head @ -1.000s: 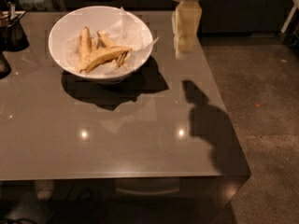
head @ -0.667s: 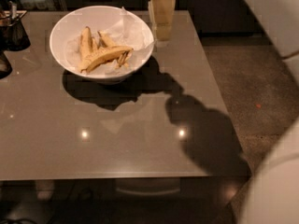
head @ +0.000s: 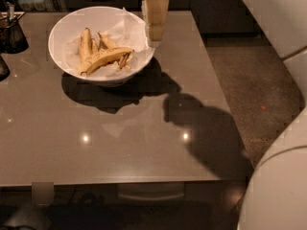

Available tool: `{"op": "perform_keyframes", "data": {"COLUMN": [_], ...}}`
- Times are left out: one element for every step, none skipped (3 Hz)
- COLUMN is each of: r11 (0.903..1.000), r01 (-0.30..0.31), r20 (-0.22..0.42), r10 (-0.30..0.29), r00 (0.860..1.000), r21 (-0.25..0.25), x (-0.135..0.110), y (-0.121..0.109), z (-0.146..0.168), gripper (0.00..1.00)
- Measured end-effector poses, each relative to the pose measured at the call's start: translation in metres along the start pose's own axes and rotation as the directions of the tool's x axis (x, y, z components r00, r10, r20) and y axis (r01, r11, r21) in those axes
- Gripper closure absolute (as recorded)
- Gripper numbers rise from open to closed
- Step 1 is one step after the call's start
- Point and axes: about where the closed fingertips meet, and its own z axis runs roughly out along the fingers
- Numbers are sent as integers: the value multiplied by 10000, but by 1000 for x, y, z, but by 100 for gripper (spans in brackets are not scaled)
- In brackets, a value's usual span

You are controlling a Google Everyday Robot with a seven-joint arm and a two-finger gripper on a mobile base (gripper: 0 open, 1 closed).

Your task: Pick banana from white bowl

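A: Where is the end effector [head: 155, 14]?

B: Top of the view, hanging tip-down at the far right edge of the white bowl [head: 52, 41]. Its lower tip overlaps the rim from this angle. Can't tell if it touches the rim or sits above it.

A: Open or closed?

B: Cannot tell. It reads as one pale block from here. Nothing seen in its hold.

A: And the banana [head: 106, 57]?

B: In the bowl, lying on the crumpled paper [head: 130, 27]. Long curved one, yellow with brown speckling, running from lower left up to the right, roughly across the bowl's middle. It sits left of and below the end effector, apart from it.

A: Anything else in the bowl?

B: Shorter bananas [head: 86, 42], paler, lying behind the long one toward the far side. They touch or overlap it at its left end.

A: The bowl's position?

B: On the bench [head: 120, 157], far half, left of centre. It casts a dark shadow [head: 120, 92] on the near side.

A: Other items?

B: A dark cup [head: 12, 32] at the far left edge of the bench, well apart from the bowl. Two bright light spots on the glossy bench top. A big arm shadow [head: 206, 128] falls across the right part of the bench. White robot body [head: 280, 190] fills the right side of the view, over speckled floor [head: 254, 85].
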Motion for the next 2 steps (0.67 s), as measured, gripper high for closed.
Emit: {"op": "perform_keyframes", "data": {"r11": [9998,9978], "r01": [110,520], "r20": [381,839], "r10": [-104,-485], "r00": [9992,9953], "r21": [-169,-402], "x": [-18,-40], "y": [-15,-31], "z": [16,30], "gripper": [0,0]}}
